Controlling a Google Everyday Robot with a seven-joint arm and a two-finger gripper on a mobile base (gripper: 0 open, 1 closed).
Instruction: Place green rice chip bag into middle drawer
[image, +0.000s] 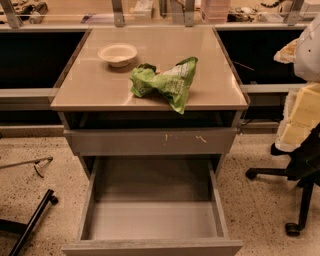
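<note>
The green rice chip bag (165, 82) lies crumpled on the cabinet top (100, 90), at its front edge right of centre, with one corner hanging over the edge. The middle drawer (152, 220) is pulled out wide open below it, and its grey floor is bare. My arm shows as white and cream segments at the right edge of the camera view. My gripper (286, 52) is at its left end, to the right of the cabinet, well apart from the bag and holding nothing that I can see.
A cream bowl (118, 54) stands on the cabinet top, behind and left of the bag. The drawer front with whitish scratch marks (150, 141) is shut above the open drawer. A black office chair base (295, 200) stands on the floor at right. Black legs (30, 217) lie at lower left.
</note>
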